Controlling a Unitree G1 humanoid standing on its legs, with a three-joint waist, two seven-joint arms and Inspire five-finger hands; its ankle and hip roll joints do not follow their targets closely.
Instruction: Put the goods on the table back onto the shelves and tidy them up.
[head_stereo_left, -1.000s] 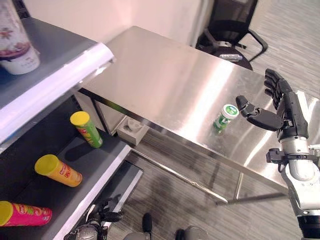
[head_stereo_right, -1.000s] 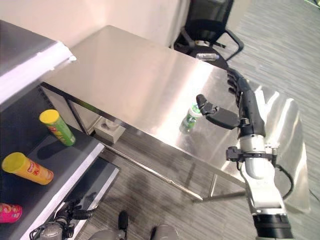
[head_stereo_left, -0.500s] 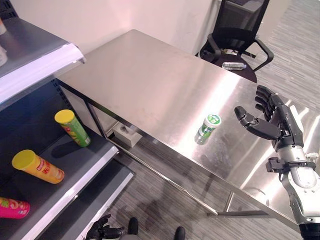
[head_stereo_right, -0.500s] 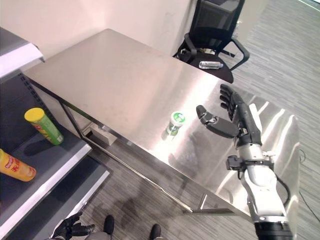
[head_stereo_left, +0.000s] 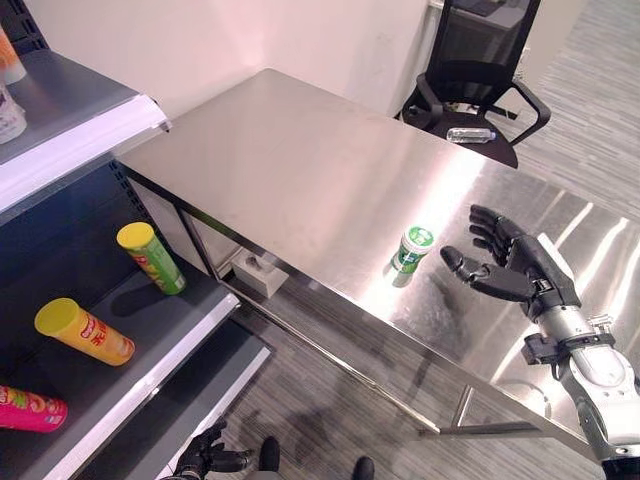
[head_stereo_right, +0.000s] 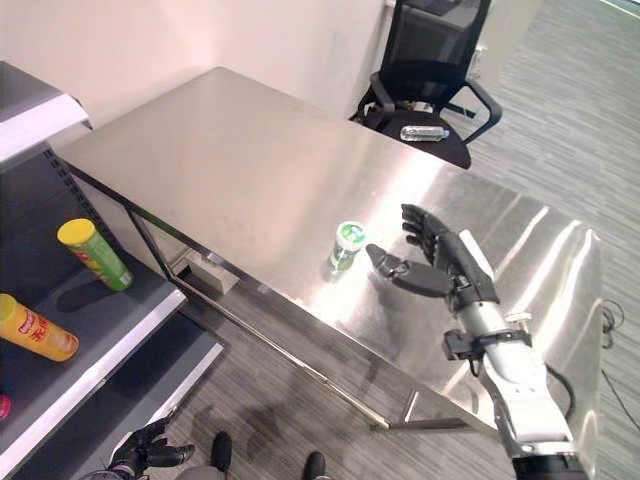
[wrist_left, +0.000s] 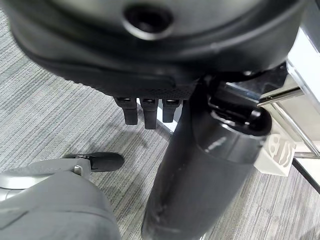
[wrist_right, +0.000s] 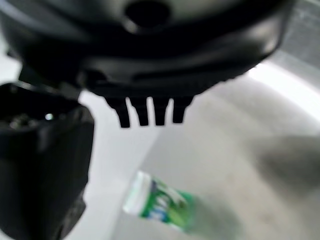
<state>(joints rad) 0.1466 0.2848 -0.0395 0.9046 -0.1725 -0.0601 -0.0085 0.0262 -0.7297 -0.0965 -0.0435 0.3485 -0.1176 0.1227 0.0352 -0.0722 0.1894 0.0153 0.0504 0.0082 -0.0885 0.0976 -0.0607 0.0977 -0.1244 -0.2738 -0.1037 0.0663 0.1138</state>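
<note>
A small green bottle (head_stereo_left: 410, 248) with a white-and-green lid stands upright on the steel table (head_stereo_left: 300, 170), near its front edge. My right hand (head_stereo_left: 510, 270) hovers just to the bottle's right, open, palm turned toward it, thumb tip a short gap from it. In the right wrist view the bottle (wrist_right: 160, 202) lies past the straight fingers (wrist_right: 150, 112), untouched. My left hand (head_stereo_left: 205, 455) hangs low by the floor, fingers relaxed and holding nothing.
The shelf unit (head_stereo_left: 80, 140) stands at the left. On its middle board stand a green tube (head_stereo_left: 150, 257), an orange tube (head_stereo_left: 83, 331) and a pink tube (head_stereo_left: 30, 410). A black chair (head_stereo_left: 480, 60) with a clear bottle (head_stereo_left: 468, 133) is behind the table. A white box (head_stereo_left: 255, 270) sits under it.
My right hand has come down and moved left, closer to the green bottle, staying open. The camera has shifted slightly. The bottle has not moved.
</note>
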